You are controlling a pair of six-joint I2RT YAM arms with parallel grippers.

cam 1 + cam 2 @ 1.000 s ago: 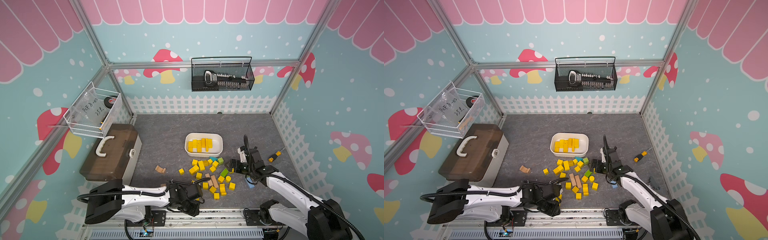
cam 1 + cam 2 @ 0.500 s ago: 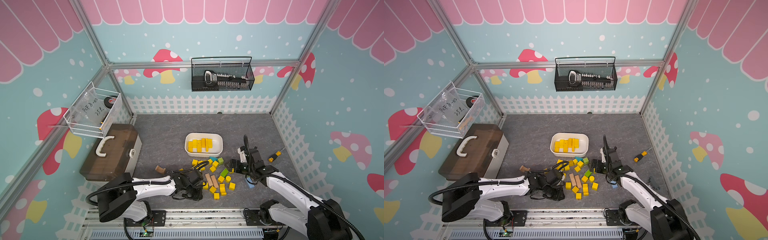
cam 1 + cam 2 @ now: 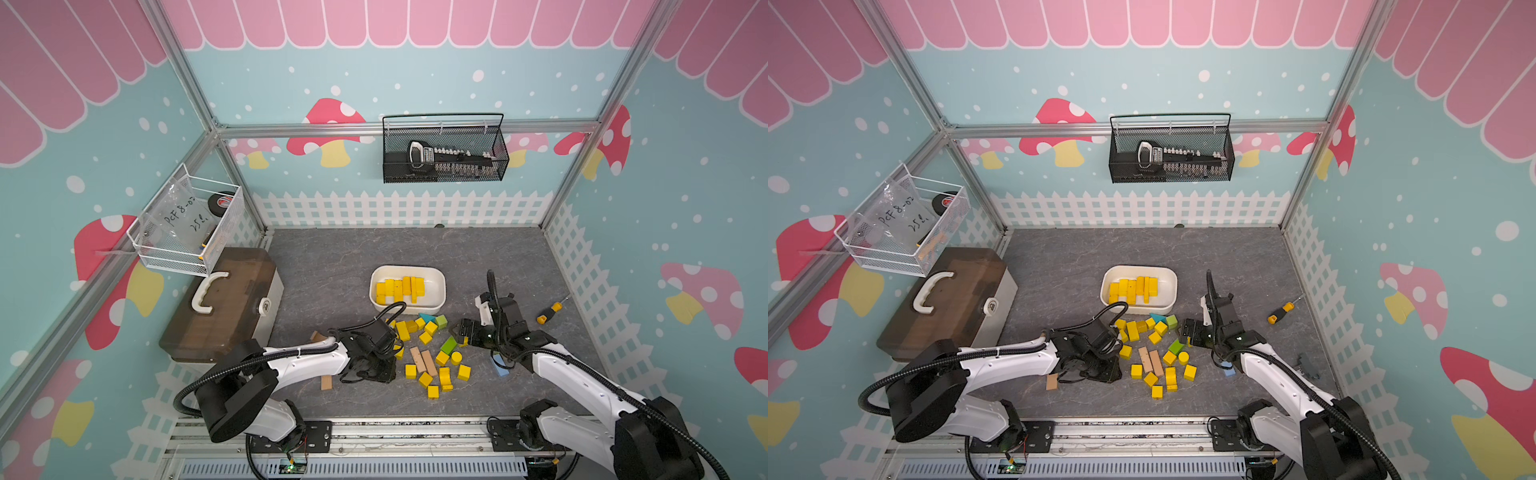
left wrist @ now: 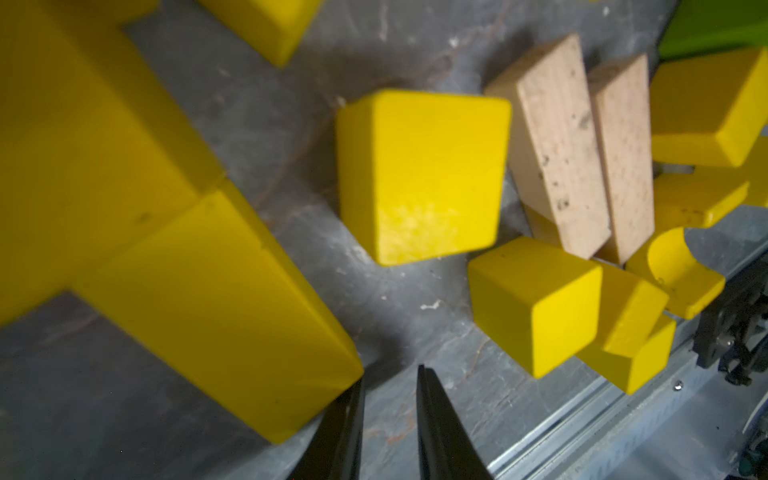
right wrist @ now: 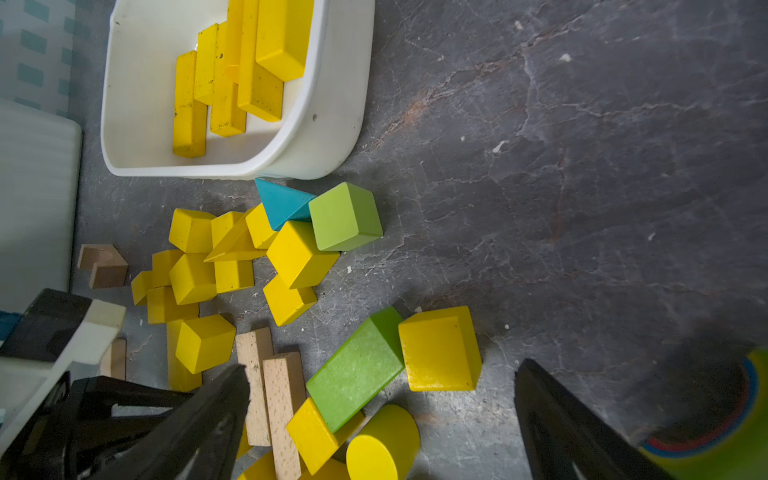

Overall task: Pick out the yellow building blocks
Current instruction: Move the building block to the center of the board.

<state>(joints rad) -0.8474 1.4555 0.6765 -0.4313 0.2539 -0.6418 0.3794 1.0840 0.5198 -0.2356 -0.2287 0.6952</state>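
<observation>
Many yellow building blocks [image 5: 299, 253] lie scattered near centre — left gripper [image 4: 390, 374] partly open and empty, right gripper [image 5: 382, 370] spread wide.

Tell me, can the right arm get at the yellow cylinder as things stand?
Probably yes. The right gripper hangs open close by the yellow cylinder, with nothing lying on it; the green block beside it may crowd one finger.

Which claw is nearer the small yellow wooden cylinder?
Right. The right claw, open, is close beside the small yellow wooden cylinder, on its back-wall side. The left claw, partly open, sits farther off, across the two tan wooden bars.
</observation>
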